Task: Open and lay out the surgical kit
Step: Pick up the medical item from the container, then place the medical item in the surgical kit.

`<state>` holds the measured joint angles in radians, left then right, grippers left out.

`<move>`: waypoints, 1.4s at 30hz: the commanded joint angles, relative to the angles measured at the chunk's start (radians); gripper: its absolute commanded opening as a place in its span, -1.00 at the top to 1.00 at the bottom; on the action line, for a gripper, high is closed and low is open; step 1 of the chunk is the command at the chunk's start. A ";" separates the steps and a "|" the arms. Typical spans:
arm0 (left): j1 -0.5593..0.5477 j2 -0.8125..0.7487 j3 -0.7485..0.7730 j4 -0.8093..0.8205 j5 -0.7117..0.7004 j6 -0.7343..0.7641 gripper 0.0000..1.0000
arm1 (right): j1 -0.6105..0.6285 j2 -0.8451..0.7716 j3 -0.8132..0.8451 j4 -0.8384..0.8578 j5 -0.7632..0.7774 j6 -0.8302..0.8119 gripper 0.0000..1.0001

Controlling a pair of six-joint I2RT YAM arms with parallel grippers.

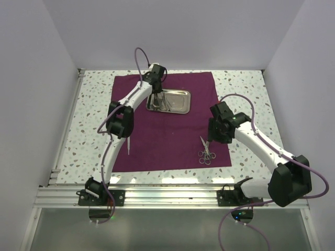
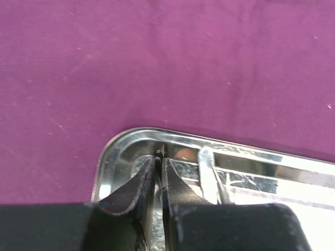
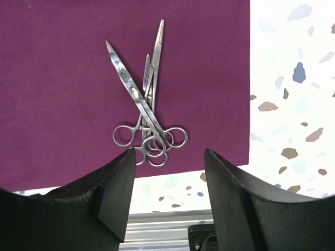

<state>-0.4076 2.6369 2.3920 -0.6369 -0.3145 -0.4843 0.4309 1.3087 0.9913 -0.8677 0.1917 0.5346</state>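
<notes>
**Left hand pinched in the tray corner, right hand open over the scissors**

Start at your left gripper (image 2: 159,157). Its fingers (image 2: 180,188) are drawn almost together, with only a thin slit between them. Whether a slim tool is nipped in that slit cannot be told from the wrist view. The tips sit low inside the rounded corner of the steel tray (image 2: 112,157). Just to the right of the fingers a flat silver instrument (image 2: 208,175) lies in the tray, its long axis running roughly along the fingers' own line. Beyond the tray rim, ahead of the hand, is the spread purple cloth (image 2: 157,63).

Your right gripper (image 3: 170,157) is spread wide and holds nothing. Straight ahead of it, centred on the gap, lie the crossed scissors (image 3: 149,115) on the cloth. Their rings are nearest the fingertips and their blades point away, so their length runs along your reach. Bare table (image 3: 293,78) lies to that hand's right.

My read is that the tray's contents belong to the left arm and the scissors to the right. A straight lift looks sensible before the left arm carries anything out over the rim.
</notes>
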 commanded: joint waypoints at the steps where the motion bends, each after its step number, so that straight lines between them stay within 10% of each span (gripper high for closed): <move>1: -0.020 0.060 -0.042 -0.081 0.041 0.010 0.76 | -0.003 -0.005 -0.006 0.021 0.014 0.002 -0.17; 34: 0.044 -0.365 -0.080 0.002 0.223 -0.007 1.00 | -0.004 -0.083 -0.011 0.038 -0.020 0.005 -0.16; 42: 0.043 -0.816 -0.718 0.066 0.160 0.052 1.00 | -0.003 -0.046 0.033 0.067 -0.037 -0.031 -0.16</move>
<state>-0.3660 1.9793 1.8851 -0.5915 -0.1249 -0.4713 0.4309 1.2556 0.9791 -0.8425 0.1757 0.5278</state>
